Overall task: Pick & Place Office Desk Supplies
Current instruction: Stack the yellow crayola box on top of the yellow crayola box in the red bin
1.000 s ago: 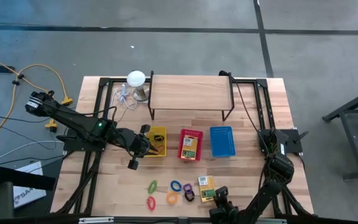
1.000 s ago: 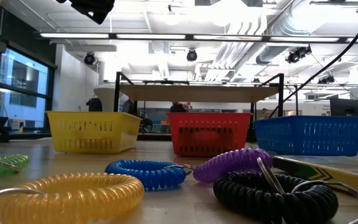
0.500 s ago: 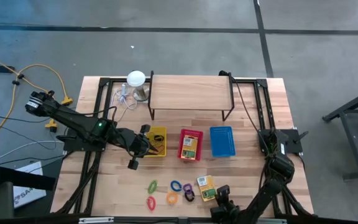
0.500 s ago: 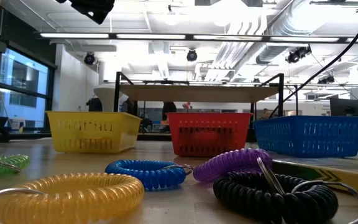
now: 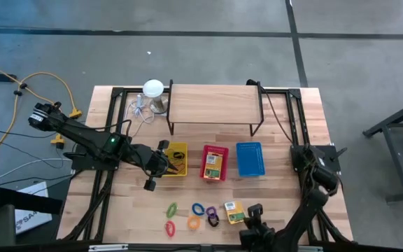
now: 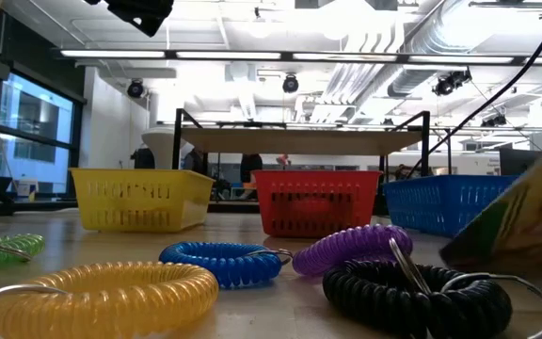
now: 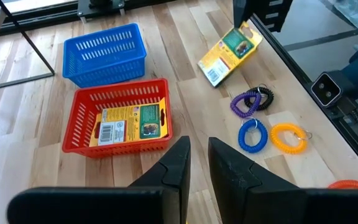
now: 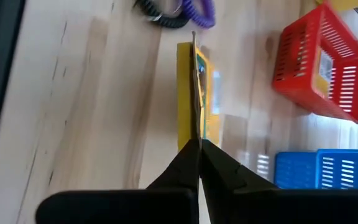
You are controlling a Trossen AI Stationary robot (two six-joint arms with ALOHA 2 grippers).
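A yellow-and-green card box [image 5: 233, 211] is raised near the table's front edge, with my right gripper [image 5: 250, 213] shut on it; the low view shows it tilted at the right [image 6: 520, 217]. Coiled rings lie beside it: green [image 5: 171, 208], red [image 5: 169, 227], orange [image 5: 193, 222], blue [image 5: 199, 209], purple [image 6: 351, 250] and black [image 6: 412, 292]. Another card box [image 7: 129, 122] lies flat in the red basket [image 5: 215, 149]. My left gripper [image 7: 199, 152] hangs above the yellow basket [image 5: 177, 145], its fingers a narrow gap apart with nothing between them. My right gripper pinches the card box's thin edge [image 8: 194, 134] between its two fingers. The fingers slant down from the table's near right side. The box is seen edge-on, tilted, with its held end up; whether its lower end touches the table I cannot tell.
A blue basket [image 5: 250, 159] stands to the right of the red one. Behind the baskets a wooden shelf riser [image 5: 215, 105] on dark legs spans the far middle. A white round-topped object [image 5: 152, 89] with a cable stands at the far left.
My right gripper has risen, staying shut on the card box. The box lay flat on the table before; now its held end is up and it stands tilted in the low view. The rings have kept their places.
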